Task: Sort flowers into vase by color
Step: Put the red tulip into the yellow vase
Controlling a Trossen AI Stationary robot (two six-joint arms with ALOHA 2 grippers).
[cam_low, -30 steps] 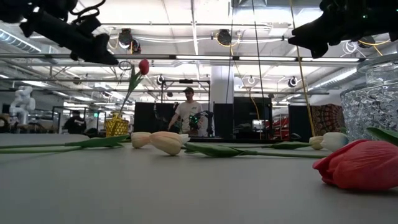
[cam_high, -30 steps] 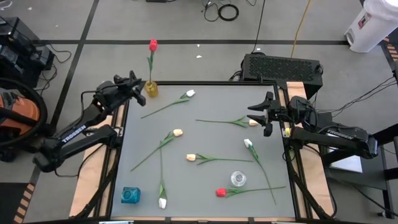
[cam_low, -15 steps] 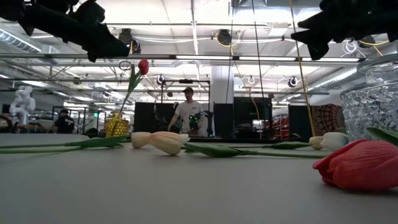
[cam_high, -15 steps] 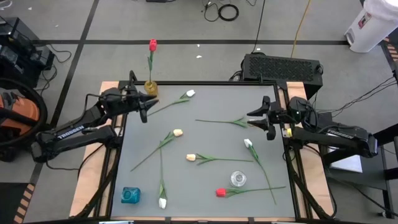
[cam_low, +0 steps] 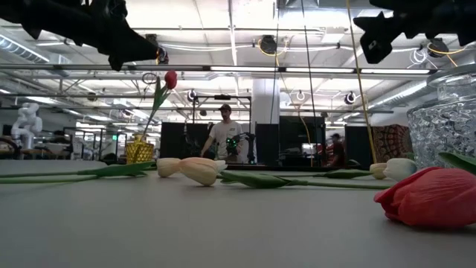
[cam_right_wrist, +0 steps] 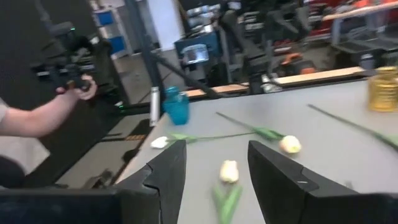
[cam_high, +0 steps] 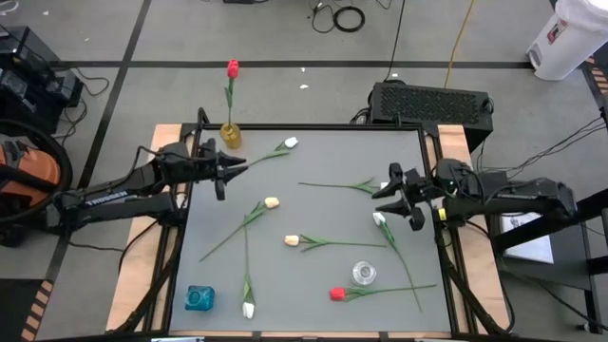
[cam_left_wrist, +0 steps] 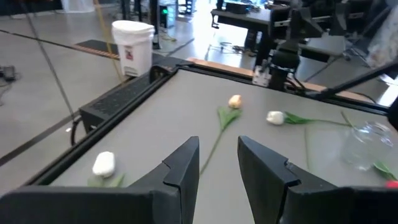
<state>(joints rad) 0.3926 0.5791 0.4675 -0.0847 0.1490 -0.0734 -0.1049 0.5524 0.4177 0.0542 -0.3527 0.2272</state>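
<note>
The left tool [cam_high: 231, 167] hovers at the upper left of the high view, just inside the bench [cam_high: 313, 275] edge, its fingers parted narrowly and holding nothing. It points toward the white tulip [cam_high: 290, 143] whose stem runs down-left beneath it. The right tool [cam_high: 392, 194] hangs at the right-centre of that view, fingers set wider, also empty, between the cream tulip [cam_high: 386, 187] above it and the white-headed tulip [cam_high: 379, 219] just below.

One red tulip [cam_high: 233, 68] already stands in the yellow vase [cam_high: 231, 135] at the upper left corner. The rest of the flowers lie scattered flat: a cream one [cam_high: 272, 202] at centre-left, another cream one [cam_high: 292, 241] at centre, a white one [cam_high: 248, 310] at the lower edge, and a red one [cam_high: 336, 294] lower right, beside the clear glass vase [cam_high: 364, 274]. A blue vase [cam_high: 199, 298] sits at lower left.

The step looks like a pick. To do it well, each tool should probably come down across a stem, near the head, at a right angle, since the stems are thin and lie flat.

Two stems cross at centre-left, and lifting one may drag the other. The glass vase is near the red tulip's stem. A person's arm [cam_right_wrist: 43, 118] shows in the room beyond, clear of the bench.
</note>
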